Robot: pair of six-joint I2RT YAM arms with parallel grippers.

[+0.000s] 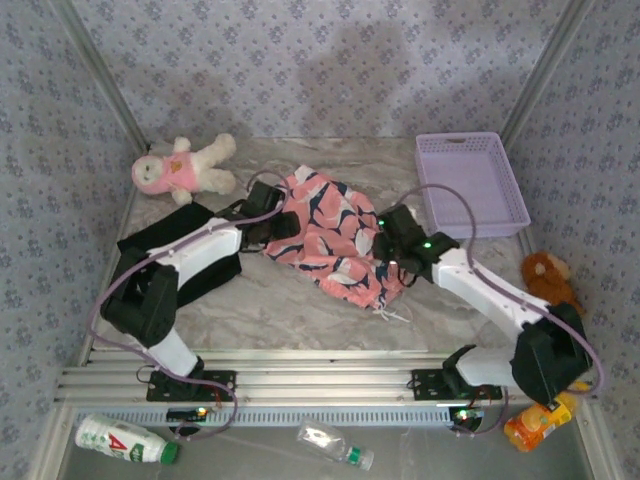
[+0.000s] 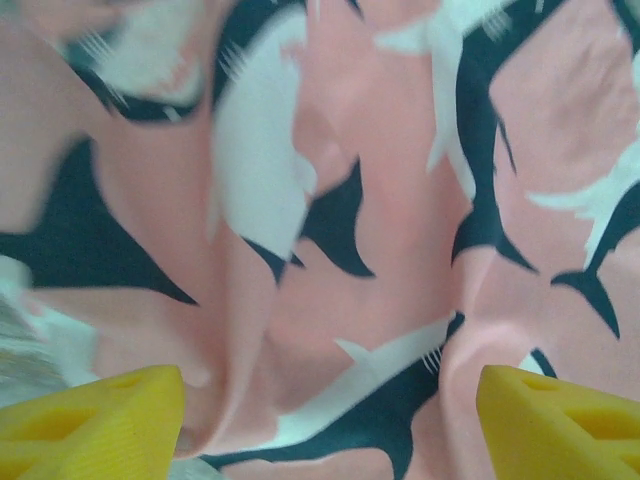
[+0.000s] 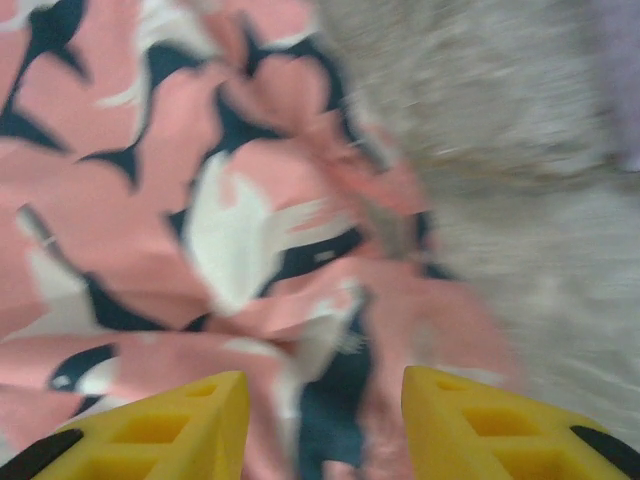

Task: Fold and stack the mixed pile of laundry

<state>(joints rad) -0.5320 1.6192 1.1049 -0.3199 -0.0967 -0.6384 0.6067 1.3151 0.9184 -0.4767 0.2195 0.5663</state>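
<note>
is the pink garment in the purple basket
No, the pink garment lies on the table, left of the basket.

The patterned garment [image 1: 330,235] lies in the middle of the table [image 1: 260,300]. The left gripper [image 1: 283,224] is at its left edge and the right gripper [image 1: 386,238] at its right edge. The T-shirt [image 1: 160,238] lies to the left, partly under the left arm. Behind the T-shirt lies a plush doll [image 1: 185,168]. A basket [image 1: 470,185] stands at the back right, with a stuffed animal [image 1: 548,275] nearer, by the right edge. In front of the arm bases lie a large bottle [image 1: 125,440] at the left, a small bottle [image 1: 335,446] in the middle and a juice bottle [image 1: 538,422] at the right.
</note>
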